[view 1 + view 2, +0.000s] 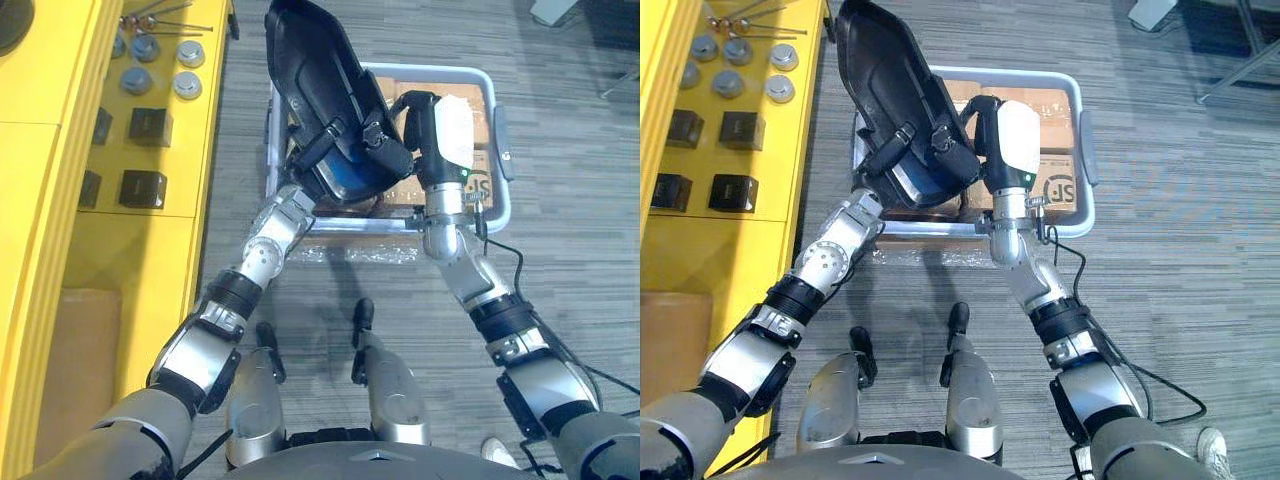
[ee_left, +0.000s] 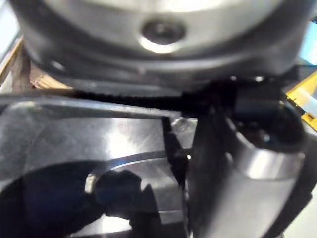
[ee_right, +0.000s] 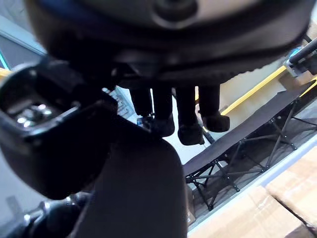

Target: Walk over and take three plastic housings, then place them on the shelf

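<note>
**Left eye view.** The plastic housing [image 1: 310,60] is held up between both hands over the grey bin [image 1: 503,130] on the floor. Its near end is low and its far end tilts up and to the left. We judge that two hands are used because the shell is large and curved, and a single grip would let it swing. The left hand [image 1: 335,150] takes the near lower edge, with its fingers curled over the rim. That arm reaches forward with the elbow bent. The right hand [image 1: 440,130] meets the housing's right side, back of the hand up.

**Right eye view.** The yellow shelf [image 1: 660,240] lies to the left, close beside the housing. It carries metal caps [image 1: 728,82] and black blocks [image 1: 740,128]. Cardboard boxes [image 1: 1055,105] sit in the bin.

**Left wrist view.** A glossy black surface sits close against the hand.

**Right wrist view.** The fingers [image 3: 178,116] lie in a row past the housing's edge with the thumb opposite them, a narrow pinch on the shell.

We judge that the housing is lifted but not yet placed on the shelf.
</note>
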`<state>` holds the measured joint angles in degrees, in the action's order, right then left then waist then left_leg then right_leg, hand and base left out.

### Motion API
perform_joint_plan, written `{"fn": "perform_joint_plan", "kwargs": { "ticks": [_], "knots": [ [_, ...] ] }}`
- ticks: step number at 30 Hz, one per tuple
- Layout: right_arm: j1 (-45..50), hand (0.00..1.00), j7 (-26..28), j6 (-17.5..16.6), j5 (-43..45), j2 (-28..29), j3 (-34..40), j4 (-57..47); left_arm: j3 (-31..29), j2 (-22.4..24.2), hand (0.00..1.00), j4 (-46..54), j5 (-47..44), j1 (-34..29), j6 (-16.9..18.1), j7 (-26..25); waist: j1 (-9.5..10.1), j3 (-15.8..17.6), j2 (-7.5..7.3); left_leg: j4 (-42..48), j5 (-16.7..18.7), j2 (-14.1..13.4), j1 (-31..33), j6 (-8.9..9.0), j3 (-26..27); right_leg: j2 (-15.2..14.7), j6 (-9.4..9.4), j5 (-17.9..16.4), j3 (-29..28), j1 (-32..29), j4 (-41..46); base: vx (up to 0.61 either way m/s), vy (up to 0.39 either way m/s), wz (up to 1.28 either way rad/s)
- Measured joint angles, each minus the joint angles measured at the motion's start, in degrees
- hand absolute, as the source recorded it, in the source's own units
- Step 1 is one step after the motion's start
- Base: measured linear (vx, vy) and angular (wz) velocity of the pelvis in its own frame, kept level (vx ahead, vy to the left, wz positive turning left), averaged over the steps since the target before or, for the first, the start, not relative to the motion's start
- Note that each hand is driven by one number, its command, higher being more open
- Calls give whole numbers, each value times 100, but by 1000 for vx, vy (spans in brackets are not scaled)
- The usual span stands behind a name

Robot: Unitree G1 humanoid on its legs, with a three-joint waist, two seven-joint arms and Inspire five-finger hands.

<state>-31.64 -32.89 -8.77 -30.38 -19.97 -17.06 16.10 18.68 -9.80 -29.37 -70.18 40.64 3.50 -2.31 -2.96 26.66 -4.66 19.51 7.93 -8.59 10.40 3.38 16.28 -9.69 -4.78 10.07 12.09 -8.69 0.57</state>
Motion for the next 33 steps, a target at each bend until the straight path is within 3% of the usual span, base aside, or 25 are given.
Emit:
{"fn": "perform_joint_plan", "kwargs": {
  "ticks": [5,6,11,14,17,21,26,29,33],
  "knots": [
    [846,0,-19,-42,12,86,11,-623,89,71,0,547,271,-790,191,195,-29,-21,-20,-187,5,12,-325,11,125,20,-2,-1,-86,205,-86,18,-7,-11],
    [1112,100,-22,-79,35,200,20,-744,112,102,0,688,441,-1016,257,204,-33,-42,-42,-232,5,10,-381,18,138,31,-2,-3,-88,251,-125,16,-18,-6],
    [1911,100,-10,-433,271,330,5,-932,116,155,0,1220,1470,-1776,462,68,-19,-95,-55,-409,-18,17,-621,56,151,60,5,-31,-64,451,-204,4,-5,-1],
    [2383,100,-3,-506,610,365,-62,-1130,28,154,0,1749,2368,-2231,623,-357,4,-141,-22,-629,-76,41,-933,102,153,73,7,-33,29,713,-290,29,-24,3],
    [2964,100,6,-575,947,429,-175,-1343,-60,266,0,2393,3375,-2908,713,-823,67,-775,94,-934,-152,90,-1031,140,187,84,11,-38,71,729,-433,63,-20,-1],
    [3087,100,256,-696,1910,428,-152,-2088,-238,341,0,3223,4554,-3470,783,-1183,143,-1118,334,-1097,-164,123,-1323,143,174,83,10,-38,192,997,-495,18,7,3],
    [3182,100,920,-1183,2905,422,86,-2997,-455,289,0,3646,6183,-4098,870,-1406,197,-1397,319,-1179,-180,153,-1500,135,159,69,3,-55,223,1143,-504,-36,3,0],
    [3582,100,1347,-1456,3460,418,599,-3734,-719,168,0,3720,7460,-4530,881,-1807,274,-1518,236,-1179,-180,180,-1504,133,163,42,-16,-94,238,1138,-506,-84,-11,-3],
    [4342,100,1855,-1556,4216,424,1070,-4002,-1097,44,0,4000,8593,-5053,875,-2365,247,-1666,222,-1179,-171,184,-1498,122,229,35,0,-113,214,1088,-506,-57,-8,-8]
  ]
}}
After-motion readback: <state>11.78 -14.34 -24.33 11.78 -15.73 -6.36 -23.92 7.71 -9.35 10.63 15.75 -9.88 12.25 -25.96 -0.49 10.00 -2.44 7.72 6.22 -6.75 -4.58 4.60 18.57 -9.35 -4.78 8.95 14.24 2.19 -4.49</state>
